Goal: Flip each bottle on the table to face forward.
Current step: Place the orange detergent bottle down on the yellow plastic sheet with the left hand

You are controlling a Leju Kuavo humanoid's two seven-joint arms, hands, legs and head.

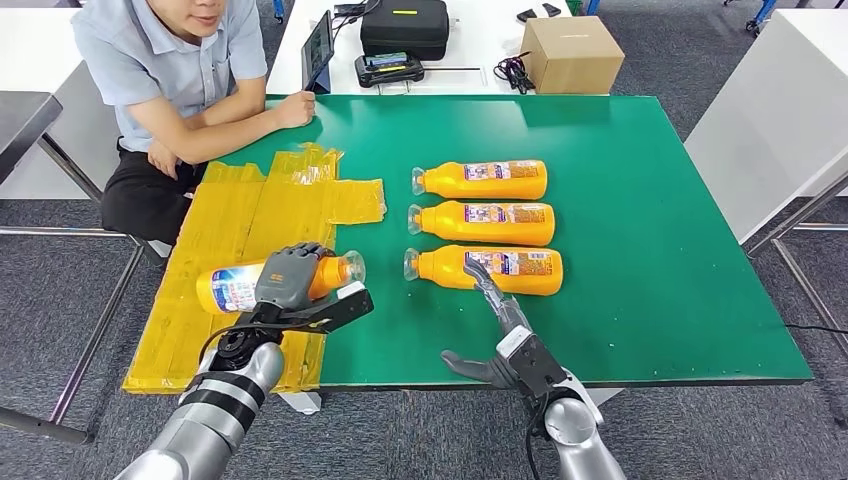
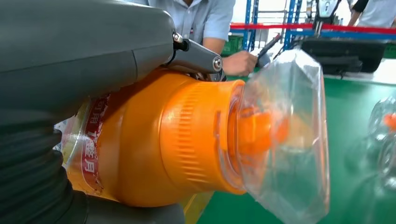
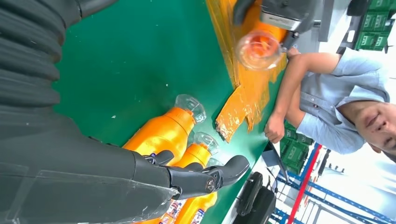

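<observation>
The left hand [image 1: 292,275] is gripping a fourth bottle [image 1: 240,285] around its shoulder, fingers wrapping over the top and thumb underneath, and is holding it over the yellow taped patch [image 1: 250,225] at the left side of the green table [image 1: 650,200]. This bottle is lying on its side with its long axis running across the table, clear cap [image 1: 352,266] pointing toward the robot's right and toward the other bottles; the left wrist view is showing the orange neck [image 2: 196,135] and clear cap [image 2: 285,135] sticking out past the hand. Whether the bottle is resting on the tape or lifted just off it, I cannot tell. To the right, three bottles are lying in a column on the green surface, all parallel, caps pointing left: the far one [image 1: 485,180], the middle one [image 1: 485,223] and the near one [image 1: 490,269]. The right hand [image 1: 510,340] is holding nothing, its fingers spread, one finger [image 1: 487,285] reaching out over the near bottle's label, well above it. A person [image 1: 170,70] is sitting at the far left corner, one fist resting on the table edge. The held bottle is clearly the left hand's job, and the coming move probably depends on rolling it about that crosswise axis so the label comes up, then setting it down in line with the others.
</observation>
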